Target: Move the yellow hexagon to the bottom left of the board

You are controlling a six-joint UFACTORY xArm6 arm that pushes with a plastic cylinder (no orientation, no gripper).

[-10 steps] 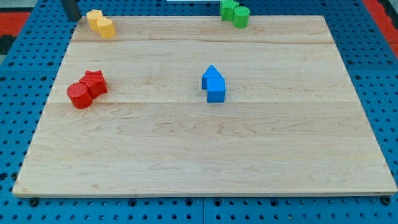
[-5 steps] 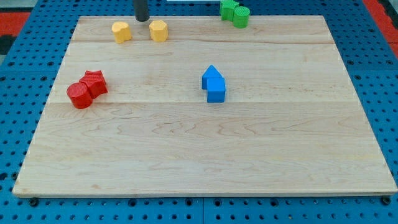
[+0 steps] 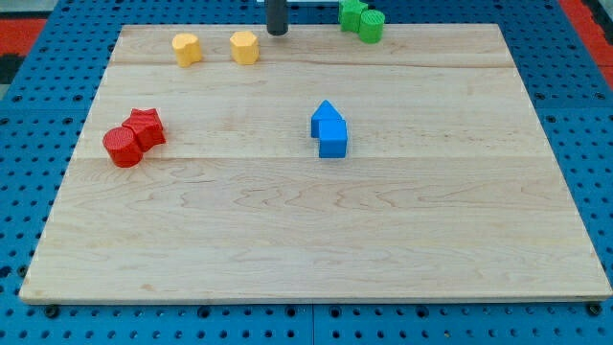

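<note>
The yellow hexagon (image 3: 245, 46) sits near the board's top edge, left of centre. A second yellow block (image 3: 187, 48), its shape unclear, lies a short way to its left, apart from it. My tip (image 3: 277, 34) is at the board's top edge, just right of and slightly above the yellow hexagon, with a small gap between them. The wooden board (image 3: 316, 240) fills most of the view.
A red star (image 3: 146, 125) touches a red cylinder (image 3: 122, 147) at the view's left. Two blue blocks (image 3: 329, 130) touch at the centre. Two green blocks (image 3: 362, 19) sit together at the top, right of my tip.
My tip swept right along the top edge from the far left. The two yellow blocks were pushed right and split apart, then stayed still as the tip passed them.
</note>
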